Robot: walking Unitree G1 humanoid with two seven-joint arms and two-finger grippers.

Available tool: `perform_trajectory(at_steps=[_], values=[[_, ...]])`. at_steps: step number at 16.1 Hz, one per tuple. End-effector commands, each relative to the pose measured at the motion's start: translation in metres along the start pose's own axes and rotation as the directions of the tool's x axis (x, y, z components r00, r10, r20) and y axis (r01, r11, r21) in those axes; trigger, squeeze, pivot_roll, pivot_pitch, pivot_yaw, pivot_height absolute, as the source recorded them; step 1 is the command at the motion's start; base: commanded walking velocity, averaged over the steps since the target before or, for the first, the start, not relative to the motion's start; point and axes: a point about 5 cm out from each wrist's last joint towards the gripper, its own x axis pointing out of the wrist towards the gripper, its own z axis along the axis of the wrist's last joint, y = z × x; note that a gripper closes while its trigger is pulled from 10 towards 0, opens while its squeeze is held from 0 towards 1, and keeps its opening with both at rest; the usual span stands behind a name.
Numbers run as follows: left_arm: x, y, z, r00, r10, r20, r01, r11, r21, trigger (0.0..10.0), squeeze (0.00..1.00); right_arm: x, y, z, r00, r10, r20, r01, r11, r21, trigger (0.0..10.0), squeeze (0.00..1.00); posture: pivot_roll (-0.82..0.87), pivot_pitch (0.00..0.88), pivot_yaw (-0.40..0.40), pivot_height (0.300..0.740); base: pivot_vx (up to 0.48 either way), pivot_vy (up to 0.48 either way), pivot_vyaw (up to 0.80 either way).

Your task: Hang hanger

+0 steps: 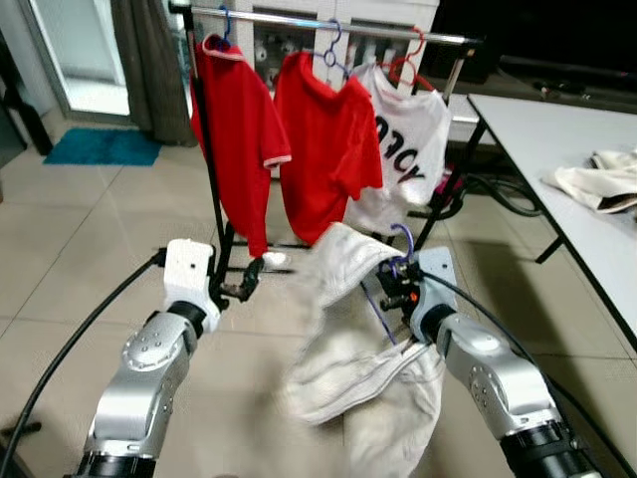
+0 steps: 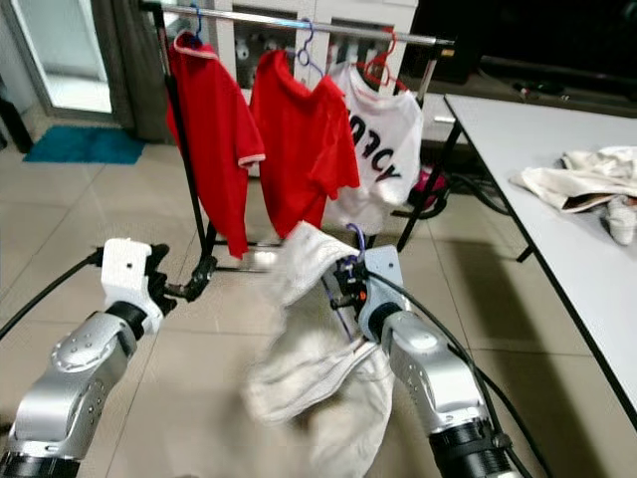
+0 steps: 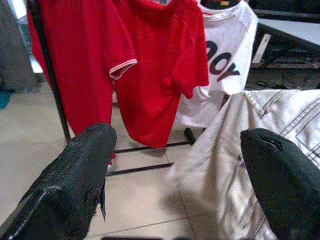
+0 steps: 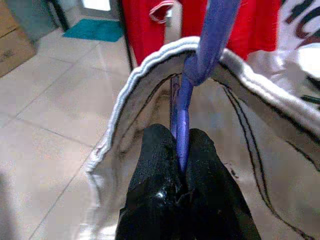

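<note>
Right gripper [image 4: 181,165] clenches a purple hanger [image 4: 192,85] carrying a white garment [image 1: 348,368]; left gripper [image 1: 249,277] hangs released near the rack [image 1: 328,22].

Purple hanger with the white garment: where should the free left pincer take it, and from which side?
Grip the purple hanger at its bare neck, just under the hook, coming from the robot's left; below, the white garment covers it and the right pincer pinches it.

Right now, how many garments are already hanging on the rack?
3. A red shirt at the rack's left end, a second red shirt in the middle, and a white printed shirt on the right. Anything behind them would be hidden.
</note>
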Motion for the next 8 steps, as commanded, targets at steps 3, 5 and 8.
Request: perform_trajectory(at_steps=[3,5,8], values=[[0.002,-0.002,0.001,1.0,-0.027,0.011,0.026,1.0,0.006,10.0,0.0,-0.005,-0.008,0.017,0.994,-0.051,0.1,0.057,0.997,-0.057,10.0,0.0,-0.08,0.0,-0.074,0.74,0.276,0.0,0.0],[0.002,-0.002,0.002,0.999,-0.031,0.014,0.031,1.0,0.003,10.0,0.0,-0.004,-0.011,0.017,0.992,-0.078,0.102,0.083,0.995,-0.048,10.0,0.0,-0.07,0.0,-0.075,0.74,0.277,0.0,0.0],[0.002,-0.001,0.003,0.999,-0.041,0.021,0.041,0.999,-0.008,10.0,0.0,-0.002,-0.018,0.02,0.984,-0.133,0.119,0.136,0.991,-0.012,10.0,0.0,-0.07,0.0,-0.075,0.74,0.301,0.0,0.0]])
